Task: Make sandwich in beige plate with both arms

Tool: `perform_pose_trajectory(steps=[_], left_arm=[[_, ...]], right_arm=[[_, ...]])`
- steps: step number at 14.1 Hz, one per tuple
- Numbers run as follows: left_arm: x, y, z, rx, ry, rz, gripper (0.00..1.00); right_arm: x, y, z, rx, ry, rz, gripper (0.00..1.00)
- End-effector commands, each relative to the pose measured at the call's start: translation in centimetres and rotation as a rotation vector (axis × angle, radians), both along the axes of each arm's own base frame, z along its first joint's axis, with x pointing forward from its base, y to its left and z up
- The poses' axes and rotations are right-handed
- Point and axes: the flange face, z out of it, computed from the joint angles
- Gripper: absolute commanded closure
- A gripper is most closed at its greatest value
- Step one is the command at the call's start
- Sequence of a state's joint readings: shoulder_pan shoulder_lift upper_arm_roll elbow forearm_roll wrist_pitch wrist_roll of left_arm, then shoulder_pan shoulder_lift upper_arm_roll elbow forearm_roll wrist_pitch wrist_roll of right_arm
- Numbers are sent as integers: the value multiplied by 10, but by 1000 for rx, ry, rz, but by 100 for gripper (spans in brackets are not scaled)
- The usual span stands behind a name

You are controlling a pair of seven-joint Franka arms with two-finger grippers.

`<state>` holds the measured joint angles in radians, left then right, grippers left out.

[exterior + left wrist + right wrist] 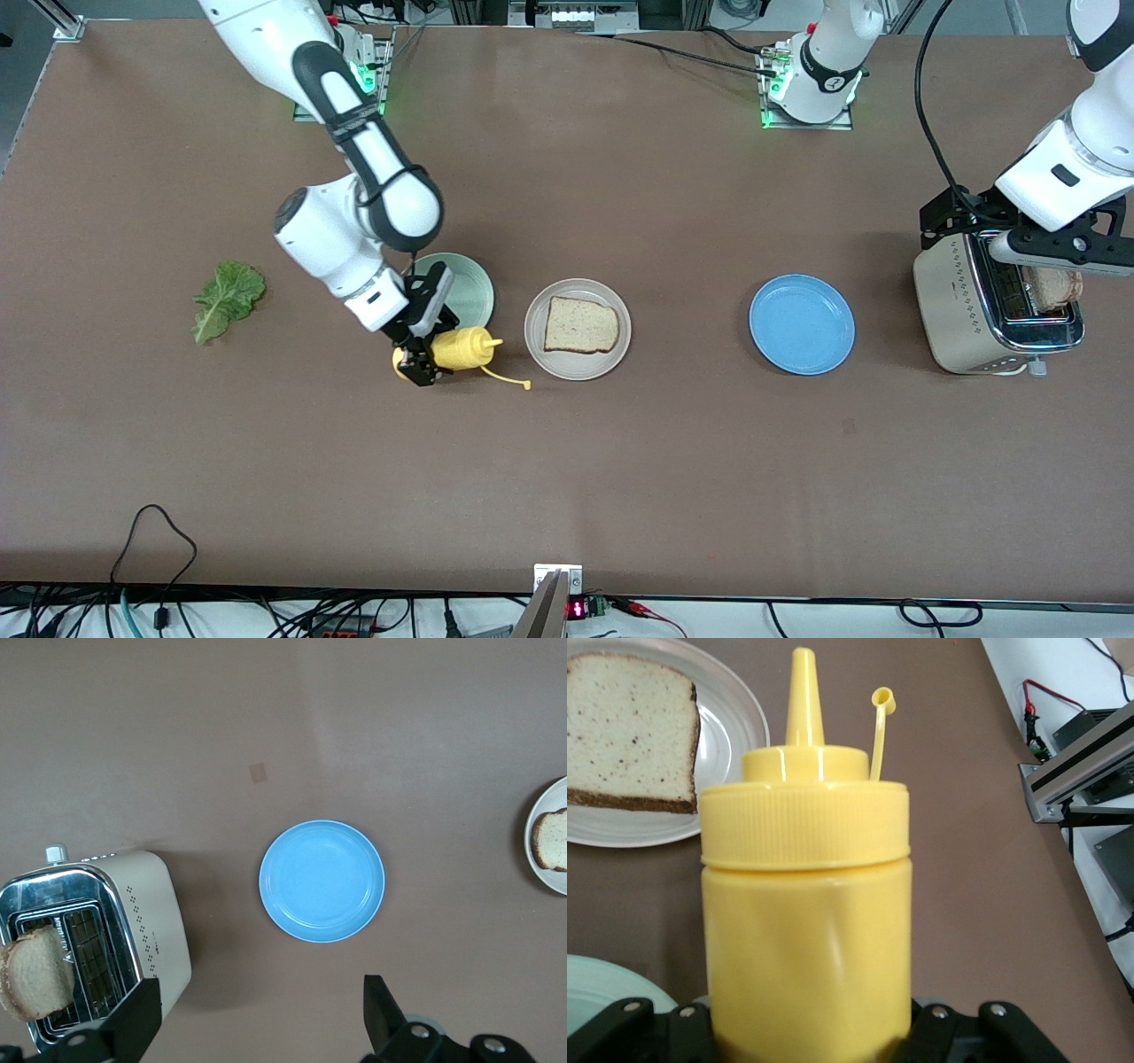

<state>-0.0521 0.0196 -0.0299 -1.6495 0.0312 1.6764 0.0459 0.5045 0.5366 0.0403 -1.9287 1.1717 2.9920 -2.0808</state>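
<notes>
Likely a robotics lab: bench-mounted arms (pixel 354 177), cables (pixel 159 567), aluminium framing (pixel 1076 771).

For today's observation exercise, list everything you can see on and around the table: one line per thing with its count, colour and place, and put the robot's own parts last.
beige plate: one, pale beige, mid-table, beside the mint-green plate.
bread slice: one, light brown, lying on the beige plate.
toaster: one, cream and chrome, at the left arm's end.
second bread slice: one, light brown, sticking out of the toaster.
blue plate: one, between beige plate and toaster.
mint-green plate: one, partly under the right arm.
lettuce leaf: one, green, at the right arm's end.
mustard bottle: one, yellow, tipped sideways, nozzle toward the beige plate.
right gripper: black, shut on the mustard bottle.
left gripper: black, open, over the toaster.
</notes>
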Motion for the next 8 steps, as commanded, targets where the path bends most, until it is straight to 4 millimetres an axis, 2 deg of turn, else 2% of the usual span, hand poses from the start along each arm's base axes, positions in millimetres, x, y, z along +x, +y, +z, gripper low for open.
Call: perform_pose_trajectory(steps=[1,8], left_arm=[[-3,-1,5,-10,-1,9,0],[-3,-2,5,-10,-1,8,0]], right_arm=[[3,-2,6,-20,-30,-9,85],[6,17,14,-61,-57,101,86]])
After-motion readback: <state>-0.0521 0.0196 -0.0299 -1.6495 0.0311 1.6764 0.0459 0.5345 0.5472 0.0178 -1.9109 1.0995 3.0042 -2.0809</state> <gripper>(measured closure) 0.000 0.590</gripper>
